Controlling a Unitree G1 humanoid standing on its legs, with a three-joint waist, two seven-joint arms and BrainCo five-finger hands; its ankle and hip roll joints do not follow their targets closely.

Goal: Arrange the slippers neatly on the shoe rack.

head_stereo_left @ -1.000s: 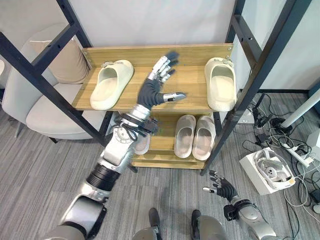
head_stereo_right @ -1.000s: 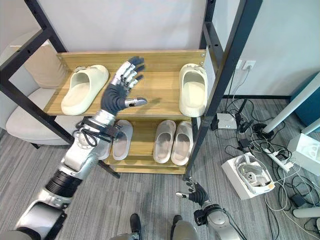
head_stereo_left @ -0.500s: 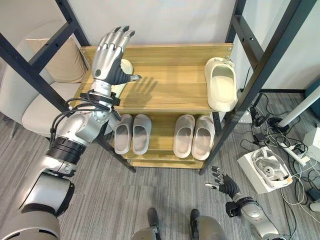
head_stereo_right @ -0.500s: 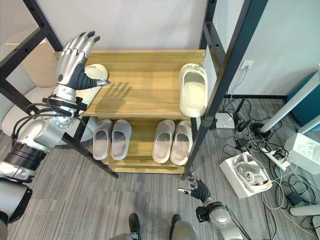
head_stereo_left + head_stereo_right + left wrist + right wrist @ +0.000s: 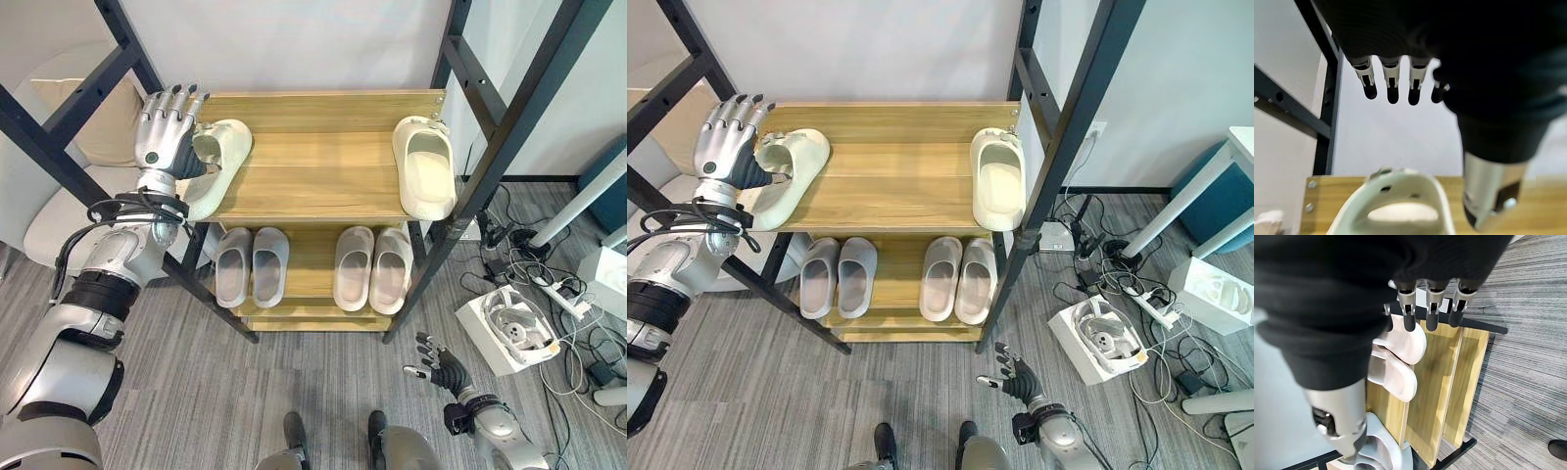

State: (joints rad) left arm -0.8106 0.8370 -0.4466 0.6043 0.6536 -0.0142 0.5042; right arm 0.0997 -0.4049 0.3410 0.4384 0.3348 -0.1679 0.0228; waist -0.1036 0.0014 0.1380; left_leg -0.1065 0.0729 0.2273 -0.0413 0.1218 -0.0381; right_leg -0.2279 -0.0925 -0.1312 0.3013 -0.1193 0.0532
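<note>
Left eye view has your left hand [image 5: 168, 132] up at the left end of the top shelf [image 5: 323, 176], fingers straight and spread, nothing gripped, right beside the cream slipper [image 5: 217, 162] that lies angled with its heel near the shelf's front edge. Its mate, the second cream slipper [image 5: 423, 168], sits at the far right end, well apart, toe toward the wall. That gap is your job, I'd say: take the left one across its strap, thumb under the arch as the wrist view suggests, lift it clear of the dark frame post [image 5: 118, 73] and set it down parallel, touching its partner. Mind that edge; a nudge could tip it off. Both grey pairs [image 5: 309, 266] on the lower shelf look tidy. Your right hand [image 5: 441, 370] hangs low over the carpet, fingers relaxed, idle.
</note>
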